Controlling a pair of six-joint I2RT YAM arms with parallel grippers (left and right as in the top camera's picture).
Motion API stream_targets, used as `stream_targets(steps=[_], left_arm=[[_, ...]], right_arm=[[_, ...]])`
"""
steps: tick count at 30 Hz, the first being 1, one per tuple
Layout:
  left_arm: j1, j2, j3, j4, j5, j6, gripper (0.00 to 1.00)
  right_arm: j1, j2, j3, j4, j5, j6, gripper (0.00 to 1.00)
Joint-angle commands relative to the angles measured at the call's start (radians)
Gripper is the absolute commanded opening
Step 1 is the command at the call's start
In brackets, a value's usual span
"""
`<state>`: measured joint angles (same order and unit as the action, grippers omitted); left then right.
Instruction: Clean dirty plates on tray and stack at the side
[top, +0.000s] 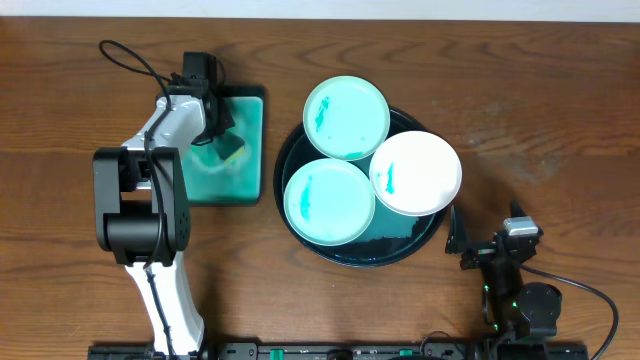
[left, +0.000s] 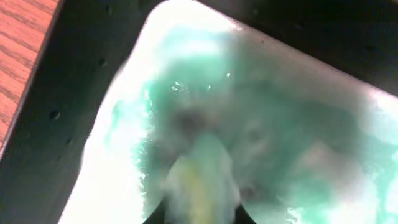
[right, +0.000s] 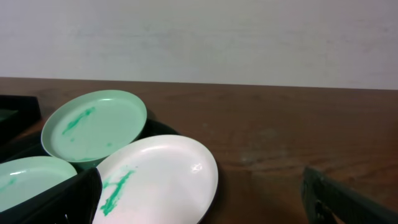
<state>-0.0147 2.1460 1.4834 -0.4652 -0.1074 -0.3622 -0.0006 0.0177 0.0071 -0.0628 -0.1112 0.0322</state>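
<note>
The left gripper (top: 214, 132), clamped on the sponge (top: 233, 151) in the rectangular tray (top: 245, 185), has the smeared plates (top: 346, 118) to its right; the open right gripper (top: 486, 228) sits nearer the white plate (top: 416, 172).

You have three plates in view: two mint-green plates (top: 346, 117) (top: 329, 201) and one white plate (top: 416, 172). All three carry a teal smear. You have two trays, one round dark tray (top: 395, 250) and one rectangular teal tray (top: 225, 188), plus one sponge (top: 233, 150). Two arms stand at one table (top: 560, 100): a left arm (top: 140, 205) and a right arm (top: 515, 300).
</note>
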Motion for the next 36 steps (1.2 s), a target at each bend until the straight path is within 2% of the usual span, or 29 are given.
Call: stream_targets(steps=[1,2,3,4,5,10,15,16,19,22,24,25,30,36], left_arm=[[0.005,0.024,-0.008,-0.006,-0.005,0.006,0.1],[0.005,0.023,-0.008,-0.013,-0.005,0.006,0.43],[0.005,0.021,-0.007,-0.024,-0.004,0.006,0.7],[0.005,0.019,-0.006,-0.038,0.003,0.006,0.82],[0.005,0.014,-0.006,-0.054,0.022,0.006,0.85],[0.005,-0.021,-0.006,-0.16,0.163,0.005,0.86],[0.005,-0.024,-0.006,-0.195,0.22,0.002,0.87],[0.005,-0.024,-0.006,-0.198,0.22,0.001,0.84],[0.005,-0.024,-0.006,-0.195,0.219,0.002,0.64],[0.005,-0.024,-0.006,-0.183,0.211,0.002,0.3],[0.005,-0.024,-0.003,-0.183,0.193,0.002,0.12],[0.005,-0.024,0.001,-0.187,0.19,0.002,0.08],[0.005,-0.048,0.034,-0.23,0.19,0.002,0.07],[0.005,-0.186,0.048,-0.253,0.19,0.002,0.07]], right_arm=[[0.002,-0.003,-0.002,-0.003,0.002,-0.014,0.99],[0.001,-0.003,-0.002,-0.003,0.002,-0.014,0.99],[0.001,-0.003,-0.002,-0.003,0.002,-0.014,0.99],[0.002,-0.003,-0.002,-0.003,0.002,-0.014,0.99],[0.002,-0.003,-0.002,-0.003,0.002,-0.014,0.99],[0.002,-0.003,-0.002,-0.003,0.002,-0.014,0.99],[0.002,-0.003,-0.002,-0.003,0.002,-0.014,0.99],[0.002,-0.003,-0.002,-0.003,0.002,-0.014,0.99],[0.002,-0.003,-0.002,-0.003,0.002,-0.014,0.99],[0.002,-0.003,-0.002,-0.003,0.002,-0.014,0.99],[0.002,-0.003,-0.002,-0.003,0.002,-0.014,0.99],[0.002,-0.003,-0.002,-0.003,0.002,-0.014,0.99],[0.002,-0.003,-0.002,-0.003,0.002,-0.014,0.99],[0.002,-0.003,-0.002,-0.003,0.002,-0.014,0.99]])
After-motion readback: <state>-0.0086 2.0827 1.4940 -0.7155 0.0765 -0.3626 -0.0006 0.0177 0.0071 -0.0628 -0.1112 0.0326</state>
